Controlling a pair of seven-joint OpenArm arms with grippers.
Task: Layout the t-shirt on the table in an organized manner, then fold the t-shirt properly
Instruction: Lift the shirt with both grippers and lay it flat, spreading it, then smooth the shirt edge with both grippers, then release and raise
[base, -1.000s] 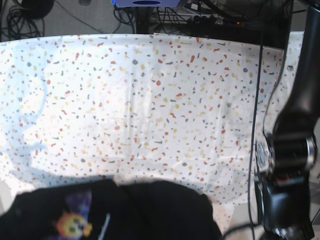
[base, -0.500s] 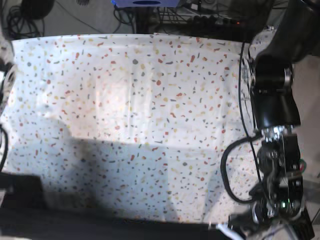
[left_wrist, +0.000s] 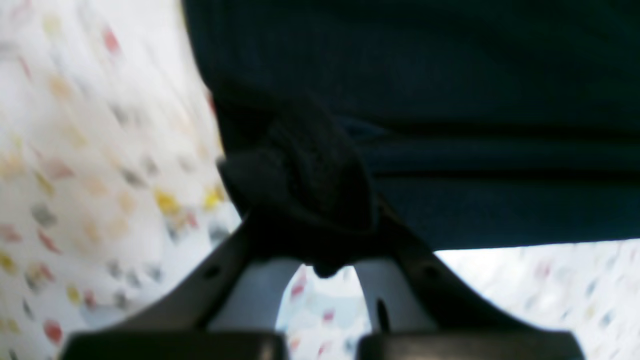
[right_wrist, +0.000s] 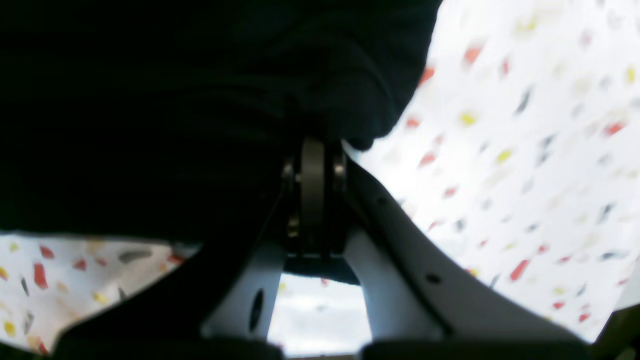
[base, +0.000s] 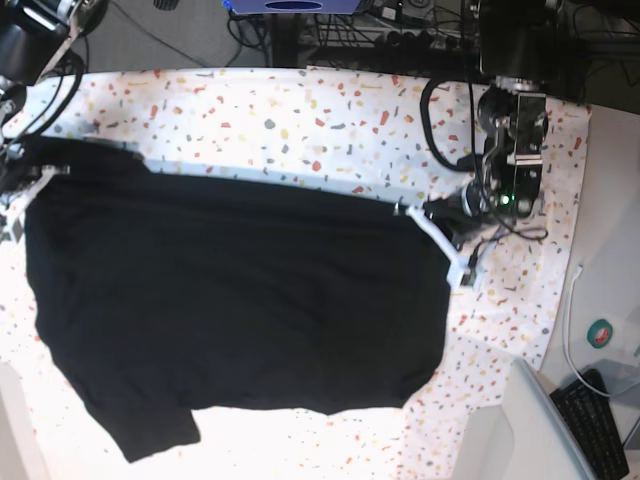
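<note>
Bare table (base: 300, 110) strip beyond t-shirt (base: 230, 300)

The t-shirt (base: 230, 300) is black, spread against the table (base: 330, 130), whose white cloth is flecked with red, orange, yellow and grey. The left gripper (left_wrist: 312, 250) has black fingers on pale grey mounts; just beyond its tips the fabric reads dark blue-black.

T-shirt (base: 230, 300) spread across table (base: 330, 120). Left end effector (base: 432, 215) at base view's right corner, right end effector (base: 30, 172) at left corner.
</note>
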